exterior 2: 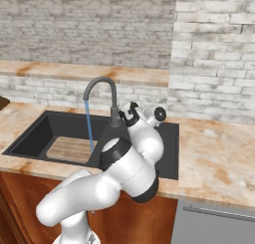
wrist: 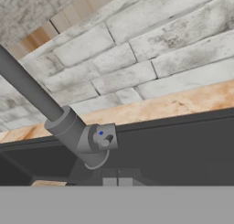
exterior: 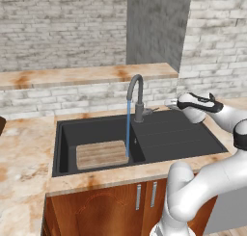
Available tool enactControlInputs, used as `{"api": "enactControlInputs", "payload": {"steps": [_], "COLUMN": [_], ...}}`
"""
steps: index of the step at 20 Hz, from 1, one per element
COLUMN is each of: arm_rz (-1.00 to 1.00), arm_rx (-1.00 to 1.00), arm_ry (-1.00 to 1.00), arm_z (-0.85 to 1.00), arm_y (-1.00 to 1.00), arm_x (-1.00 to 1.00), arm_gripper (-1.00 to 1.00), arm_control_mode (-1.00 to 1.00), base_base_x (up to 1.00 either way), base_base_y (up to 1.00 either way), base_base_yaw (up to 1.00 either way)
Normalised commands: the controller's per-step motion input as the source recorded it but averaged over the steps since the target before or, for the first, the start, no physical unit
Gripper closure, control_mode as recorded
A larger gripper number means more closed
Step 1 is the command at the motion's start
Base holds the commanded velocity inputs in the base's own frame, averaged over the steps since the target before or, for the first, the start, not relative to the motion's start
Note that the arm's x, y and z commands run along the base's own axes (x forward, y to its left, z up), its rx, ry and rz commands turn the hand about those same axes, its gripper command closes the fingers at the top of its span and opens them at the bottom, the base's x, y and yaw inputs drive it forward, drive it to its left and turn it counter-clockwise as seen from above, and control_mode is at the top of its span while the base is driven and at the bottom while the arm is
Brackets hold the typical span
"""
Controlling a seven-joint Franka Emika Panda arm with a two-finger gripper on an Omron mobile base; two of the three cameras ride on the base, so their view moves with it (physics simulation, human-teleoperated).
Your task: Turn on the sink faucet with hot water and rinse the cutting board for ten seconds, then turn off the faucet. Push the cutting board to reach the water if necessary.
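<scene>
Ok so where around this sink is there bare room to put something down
The shallow flat section of the sink, right of the sink faucet, is bare. So is the counter left of the basin. The basin is crowded: the cutting board covers much of its floor, with the water falling at its right edge.

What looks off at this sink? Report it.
One thing: the water falls from the sink faucet onto the right edge of the cutting board, which lies flat in the basin of the sink, so it barely wets the board. Nothing looks spilled or damaged.
</scene>
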Motion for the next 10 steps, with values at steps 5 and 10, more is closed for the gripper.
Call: {"api": "enactControlInputs", "payload": {"steps": [5,10], "arm_rz": [0.00,0.00], "arm_rx": [0.00,0.00], "arm_ry": [0.00,0.00], "arm_z": [0.00,0.00], "arm_y": [0.00,0.00], "arm_x": [0.00,0.00], "arm_gripper": [1.00,1.00], "arm_control_mode": [-1.00,-1.00], "base_base_x": [0.00,0.00], "base_base_y": [0.00,0.00], "base_base_yaw": [0.00,0.00]}}
